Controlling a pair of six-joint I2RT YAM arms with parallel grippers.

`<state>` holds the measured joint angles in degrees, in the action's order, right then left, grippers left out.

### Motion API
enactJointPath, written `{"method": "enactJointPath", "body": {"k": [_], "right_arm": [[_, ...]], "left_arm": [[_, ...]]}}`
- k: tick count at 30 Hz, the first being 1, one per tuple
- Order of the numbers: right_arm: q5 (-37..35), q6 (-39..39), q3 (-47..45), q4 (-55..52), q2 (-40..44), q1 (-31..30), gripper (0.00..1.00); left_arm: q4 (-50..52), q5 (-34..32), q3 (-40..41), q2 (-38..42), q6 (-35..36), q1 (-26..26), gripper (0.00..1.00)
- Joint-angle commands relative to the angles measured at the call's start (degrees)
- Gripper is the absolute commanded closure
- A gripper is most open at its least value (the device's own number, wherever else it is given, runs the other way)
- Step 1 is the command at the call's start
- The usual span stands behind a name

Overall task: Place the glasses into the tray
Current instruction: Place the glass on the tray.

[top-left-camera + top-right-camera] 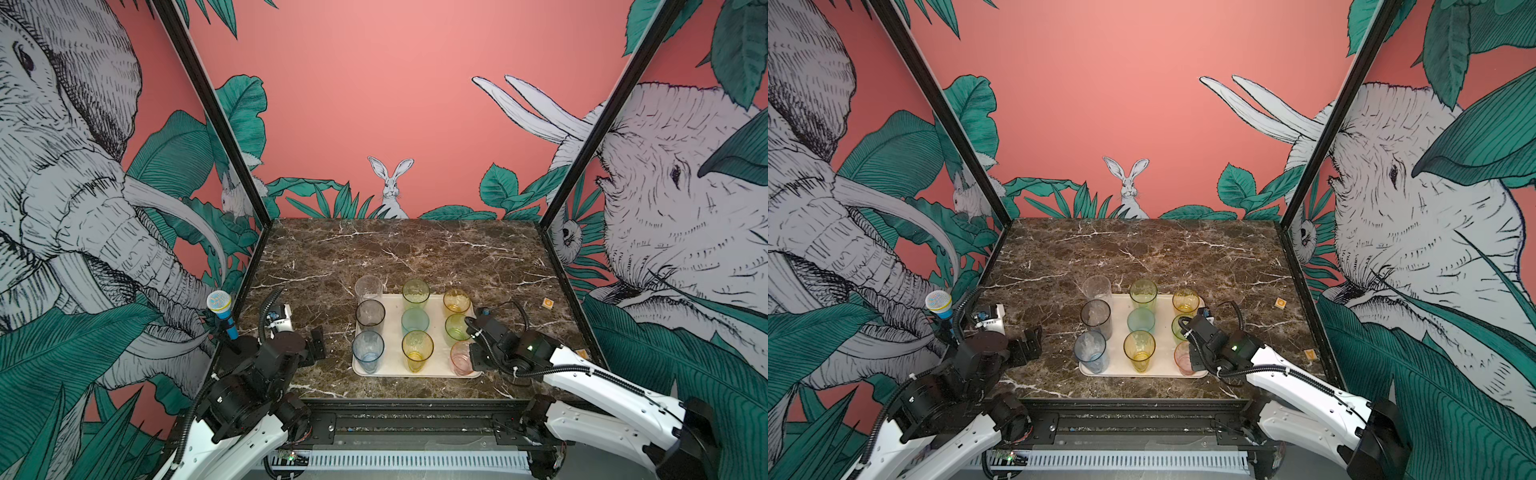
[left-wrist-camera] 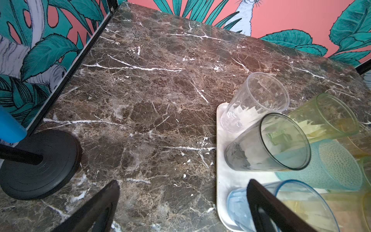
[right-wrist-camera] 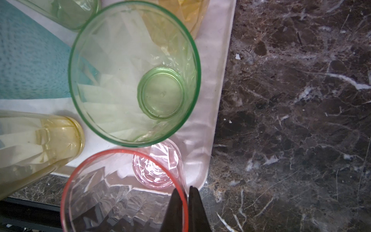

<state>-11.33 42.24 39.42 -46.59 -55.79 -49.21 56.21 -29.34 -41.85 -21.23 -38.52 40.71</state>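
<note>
The right arm half hides the pink glass [image 1: 460, 361] at the cream tray's [image 1: 392, 332] five-o'clock corner — the right gripper [image 3: 185, 209] pinches its thin faceted rim. The left gripper [image 1: 318, 343] gapes at nine o'clock; eight other translucent glasses [image 1: 417, 351] stand in the tray.

You have bare dark marble tabletop [image 1: 395, 249] beyond the cream rectangular tray [image 1: 392, 330]; nine translucent plastic tumblers [image 1: 415, 320] crowd the tray itself.

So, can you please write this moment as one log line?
left end effector: open, empty | right end effector: shut on pink glass rim | glasses: all nine on tray
</note>
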Motion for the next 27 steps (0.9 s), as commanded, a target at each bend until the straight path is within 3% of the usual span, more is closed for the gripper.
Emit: {"method": "enactJointPath", "body": {"k": [1, 15, 27], "right_arm": [[-0.03, 1.66, -0.56, 1.31, -0.52, -0.36, 0.99], [0.68, 2.85, 1.27, -0.98, -3.6, -0.36, 0.92], [1.38, 3.17, 5.23, -4.53, -5.05, -0.36, 0.65]], "left_arm": [[-0.04, -0.19, 0.71, 0.58, -1.04, -0.19, 0.01], [-0.2, -0.19, 0.77, 0.34, -1.03, -0.19, 0.01], [-0.22, -0.19, 0.71, -0.03, -1.02, -0.19, 0.01]]}}
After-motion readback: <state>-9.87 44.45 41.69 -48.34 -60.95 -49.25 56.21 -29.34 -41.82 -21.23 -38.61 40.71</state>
